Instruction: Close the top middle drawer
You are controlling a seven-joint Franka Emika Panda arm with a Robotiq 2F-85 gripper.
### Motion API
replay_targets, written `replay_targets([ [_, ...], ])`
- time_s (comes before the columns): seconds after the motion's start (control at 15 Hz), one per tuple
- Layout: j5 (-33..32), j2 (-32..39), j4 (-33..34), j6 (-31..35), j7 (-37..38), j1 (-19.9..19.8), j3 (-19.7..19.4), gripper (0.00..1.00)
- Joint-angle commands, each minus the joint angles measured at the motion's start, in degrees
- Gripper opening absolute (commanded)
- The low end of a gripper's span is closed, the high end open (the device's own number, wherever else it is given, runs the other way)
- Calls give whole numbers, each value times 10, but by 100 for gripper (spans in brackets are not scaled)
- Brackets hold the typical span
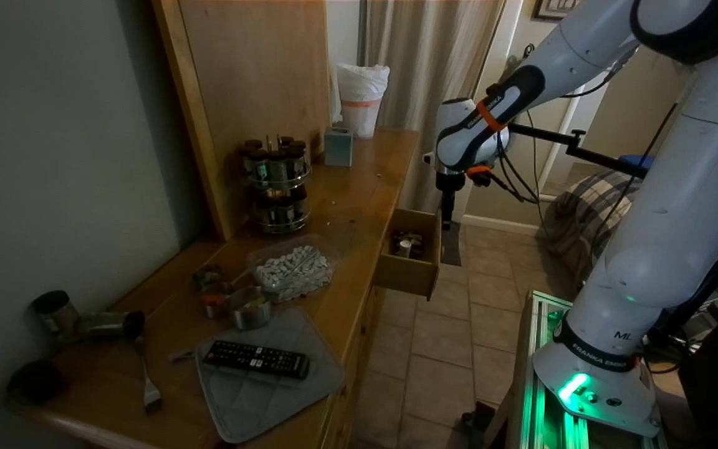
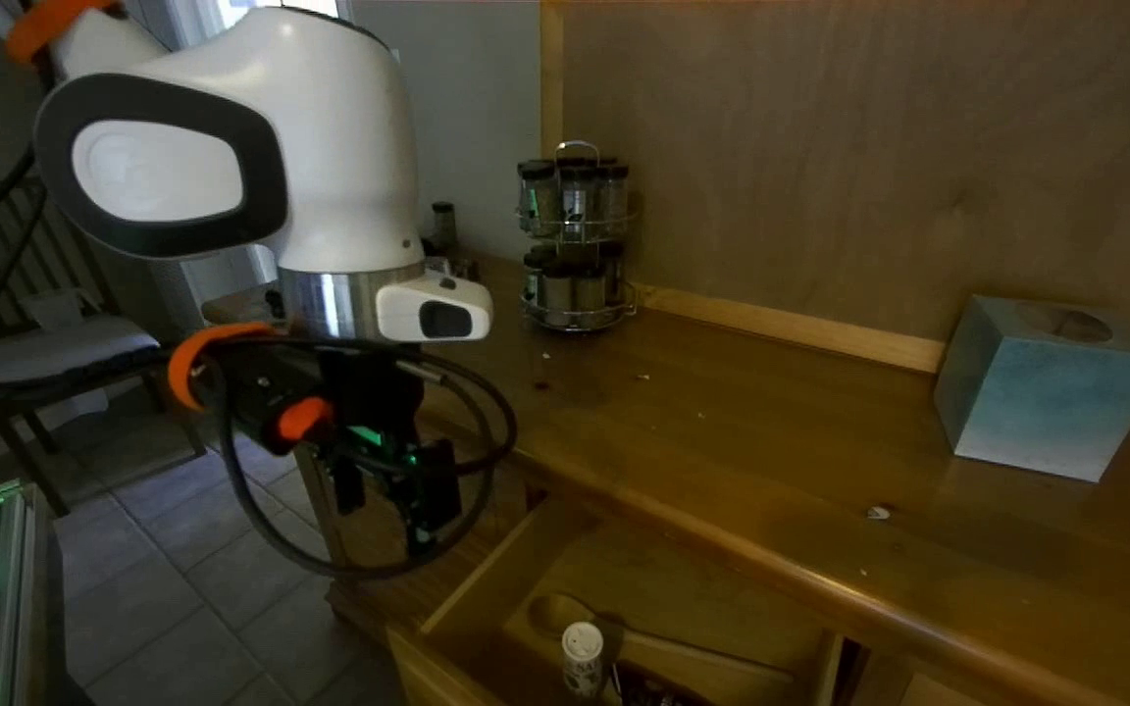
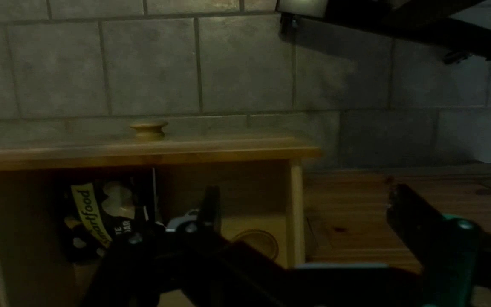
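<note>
The top middle drawer is pulled open from the wooden counter. In an exterior view, its side [image 1: 406,275] shows below the counter edge; in an exterior view, its wooden wall [image 2: 487,571] is at the bottom. In the wrist view, the drawer front [image 3: 151,157] runs across, with a round wooden knob [image 3: 148,130] on the far face. Inside are a white shaker [image 2: 583,659], a wooden spoon [image 2: 683,642] and a black snack bag [image 3: 96,217]. My gripper [image 3: 303,192] is open and empty above the drawer's side wall. It also shows in both exterior views [image 1: 447,212] [image 2: 393,500], pointing down.
The counter [image 2: 722,441] holds a two-tier spice rack [image 2: 577,235] and a blue tissue box [image 2: 1041,387]. A plastic container of pebbles [image 1: 295,268], a remote [image 1: 256,360] and a white-lined bin [image 1: 361,100] stand farther along. Cables [image 2: 501,412] loop around my wrist.
</note>
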Motion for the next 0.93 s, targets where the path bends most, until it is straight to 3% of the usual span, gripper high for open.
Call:
replay_targets([
  [0.0,-26,68,44,28,-14,-38,-8,100],
  [0.33,-12,139,73,83,-18,-88,-14,100],
  [0.4,-16,102,50,70,-7,-82,-8,100],
  [0.87,-17,132,66,77,-8,-94,-7,100],
])
